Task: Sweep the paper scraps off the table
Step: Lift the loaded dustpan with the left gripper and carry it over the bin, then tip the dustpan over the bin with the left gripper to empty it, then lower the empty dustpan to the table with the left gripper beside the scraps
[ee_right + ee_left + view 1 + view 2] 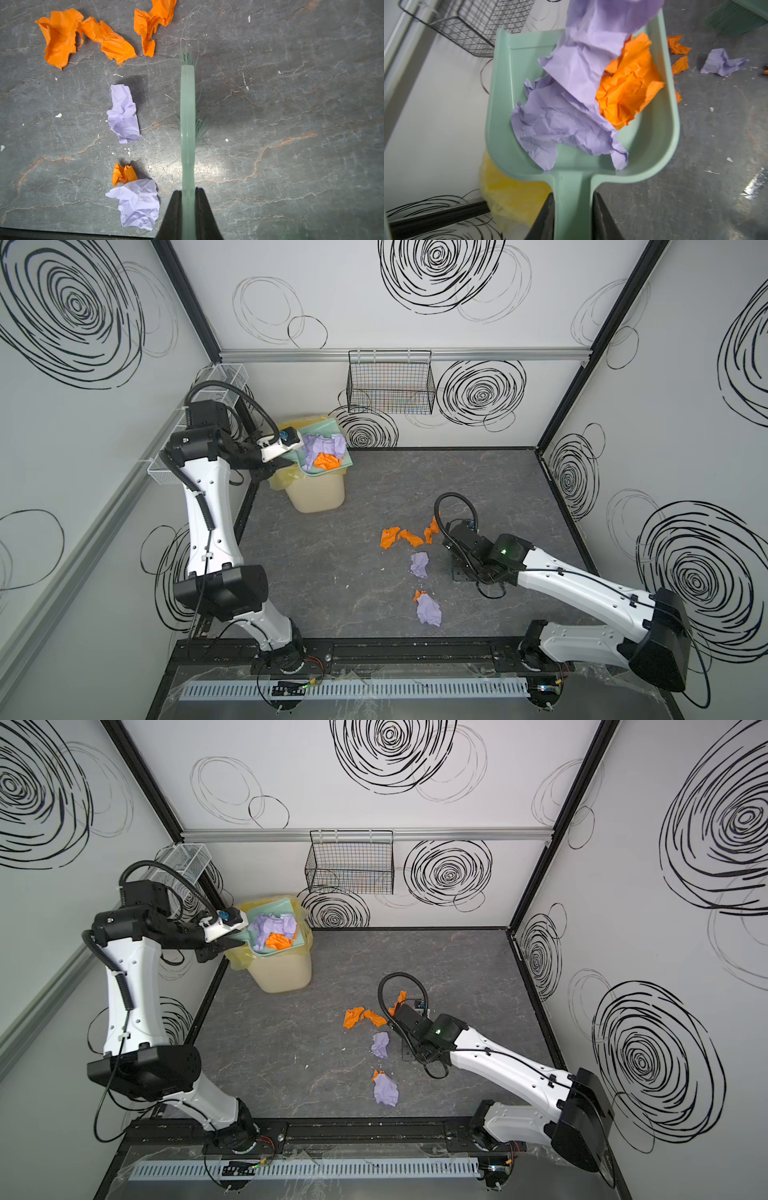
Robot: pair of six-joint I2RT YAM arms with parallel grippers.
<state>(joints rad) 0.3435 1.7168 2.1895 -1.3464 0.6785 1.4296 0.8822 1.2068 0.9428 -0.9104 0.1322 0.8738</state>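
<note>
My left gripper (572, 196) is shut on the handle of a mint-green dustpan (643, 149), held over the bin at the table's back left. Purple (560, 124) and orange (627, 91) paper scraps lie in the pan (347, 460). On the table (478, 489), three orange scraps (390, 538) lie left of my right wrist, with a purple wad (419, 565) and a purple-and-orange pair (429, 610) nearer the front. My right gripper (188, 192) is shut on a mint-green brush (187, 104) standing on the table beside those scraps.
A beige bin with a yellow liner (320, 493) stands in the back left corner. A black wire basket (390, 383) hangs on the back wall and white baskets (220, 377) on the left wall. Small white crumbs (58, 115) dot the table.
</note>
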